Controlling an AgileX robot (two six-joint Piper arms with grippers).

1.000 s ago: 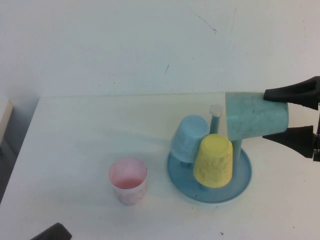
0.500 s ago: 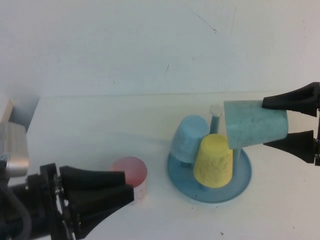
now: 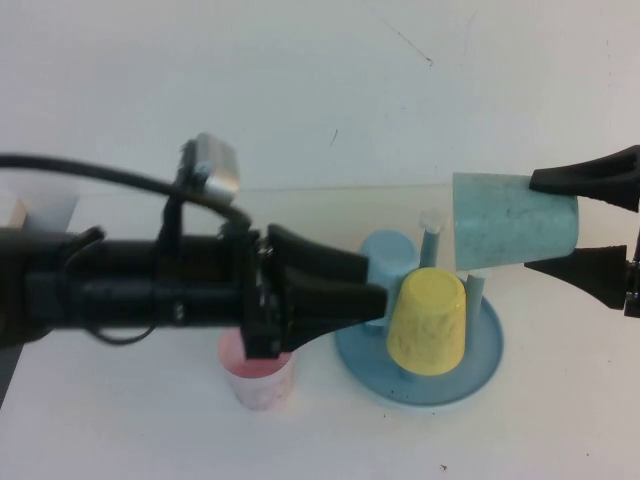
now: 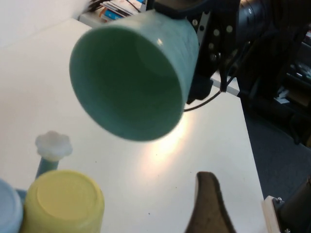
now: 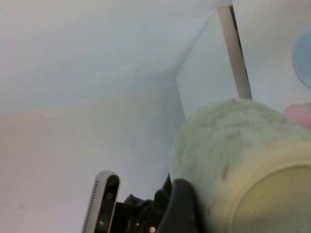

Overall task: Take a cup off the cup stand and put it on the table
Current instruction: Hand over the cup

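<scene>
1. My right hand (image 3: 585, 222) is at the right edge of the high view, clamped on the base end of the cup (image 3: 515, 233). The mint-green cup lies on its side in the air, mouth toward the left arm, above and to the right of the cup stand (image 3: 480, 365). It is clear of the pegs and not touching the table (image 3: 150, 430).
2. The sideways hold looks like a result of the cup having hung mouth-down on a peg; in my judgement it needs turning upright before it is set down.
3. My left hand (image 3: 375, 295) reaches across the middle of the table, its tips near the blue cup (image 3: 385, 250) and the yellow cup (image 3: 428, 322), both upside down on the stand. I cannot tell whether its fingers are open or closed. It holds nothing that I can see.
4. The left wrist view looks straight into the green cup's empty mouth.
5. A pink cup (image 3: 258, 380) stands upright on the table, partly hidden under the left arm.
6. Risk: the left arm crowds the free table space, so a clear spot must be chosen with care.
</scene>
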